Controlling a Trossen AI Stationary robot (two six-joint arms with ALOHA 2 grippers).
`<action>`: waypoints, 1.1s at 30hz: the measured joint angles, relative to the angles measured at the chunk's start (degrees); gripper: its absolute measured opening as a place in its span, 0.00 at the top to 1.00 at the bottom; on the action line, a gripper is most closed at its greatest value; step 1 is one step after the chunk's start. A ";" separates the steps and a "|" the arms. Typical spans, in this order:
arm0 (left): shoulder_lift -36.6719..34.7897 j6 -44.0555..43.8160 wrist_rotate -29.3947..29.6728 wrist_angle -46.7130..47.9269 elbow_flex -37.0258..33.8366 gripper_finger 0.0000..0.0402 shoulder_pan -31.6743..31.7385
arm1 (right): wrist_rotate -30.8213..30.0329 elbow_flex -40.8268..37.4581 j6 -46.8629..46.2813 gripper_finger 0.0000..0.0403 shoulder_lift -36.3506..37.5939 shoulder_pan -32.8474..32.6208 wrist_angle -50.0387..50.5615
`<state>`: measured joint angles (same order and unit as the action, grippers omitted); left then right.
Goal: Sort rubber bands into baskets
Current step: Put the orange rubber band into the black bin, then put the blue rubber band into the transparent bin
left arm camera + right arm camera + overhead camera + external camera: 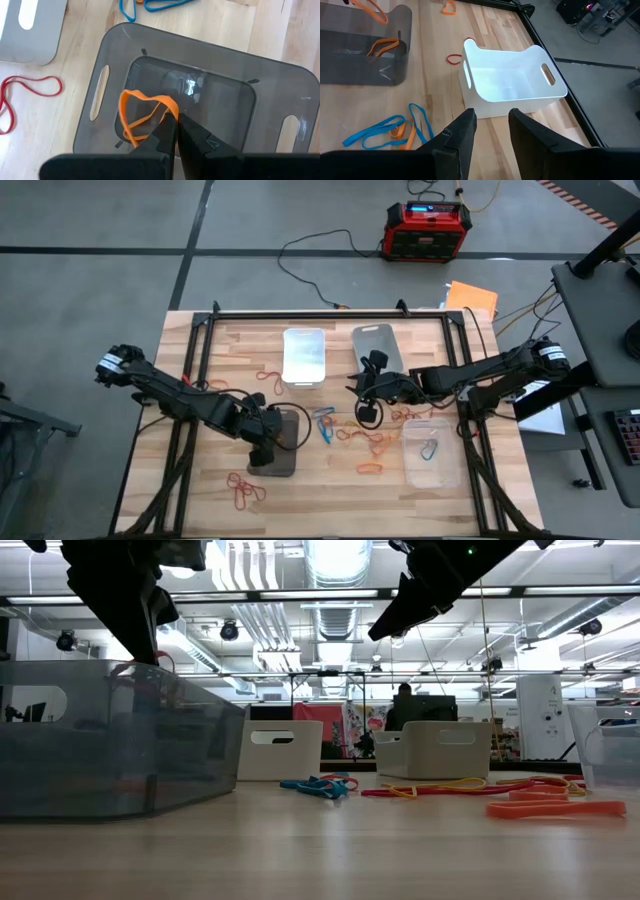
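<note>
**One orange band held over the dark basket, release pending**

One orange rubber band [145, 117] hangs pinched between the pressed-together fingers of the left gripper [175, 131], directly above the dark smoky basket [280, 80]. The right wrist view shows another orange loop already lying inside that basket. The step in hand is judged to be delivery of an orange band; the next move calls for the fingers to part so the loop falls within the walls, not across the rim.

The right gripper [491, 125] hovers with its fingers spread and nothing between them, near the white basket [512, 85] and above loose blue bands [385, 127] on the table [210, 490]. Whether it is to come down on one of these, and on which one, cannot be told. Red and orange bands remain scattered on the table; the clear basket [432, 452] already holds a blue one
</note>
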<state>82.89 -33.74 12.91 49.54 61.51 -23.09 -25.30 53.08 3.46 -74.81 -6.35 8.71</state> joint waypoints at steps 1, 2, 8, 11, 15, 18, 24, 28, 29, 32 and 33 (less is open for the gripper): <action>0.00 -0.03 0.00 -0.02 -0.02 1.00 0.00 | -0.02 0.00 -0.02 0.71 0.00 0.00 0.00; 0.00 -0.23 0.00 -0.02 -0.02 1.00 0.00 | 0.00 0.00 -0.02 0.71 0.00 0.00 0.00; -0.02 -0.60 0.00 -0.02 -0.02 1.00 0.00 | -0.02 -0.02 -0.02 0.70 0.00 0.00 0.00; -0.02 -1.41 0.00 -0.03 -0.02 0.97 0.00 | -0.01 -0.02 -0.02 0.69 0.00 0.00 0.00; -0.04 -2.42 0.01 -0.04 -0.02 0.89 0.00 | 0.00 -0.11 -0.02 0.68 0.00 0.00 0.00; -0.04 -2.78 0.09 -0.04 -0.02 0.83 0.00 | 0.00 -0.12 -0.02 0.68 0.00 0.00 0.00; -0.07 -2.77 1.23 -0.04 -0.02 0.74 0.00 | 0.00 -0.24 -0.02 0.68 0.00 0.00 0.00; -0.07 -2.71 1.27 -0.04 -0.02 0.72 0.00 | 0.00 -0.26 -0.07 0.68 0.00 0.00 0.00; -0.07 -2.71 1.27 -0.04 -0.02 0.72 0.00 | 0.00 -0.26 -0.32 0.68 0.00 0.00 0.00; -0.07 -2.66 1.29 -0.04 -0.02 0.72 0.00 | 0.00 -0.26 -0.59 0.67 0.00 0.00 0.00; -0.07 -2.59 1.29 -0.04 -0.02 0.72 0.00 | 0.00 -0.26 -0.59 0.67 0.00 0.00 0.00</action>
<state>82.83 -36.33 14.20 49.50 61.49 -23.09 -25.30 52.82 2.87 -74.81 -6.35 8.71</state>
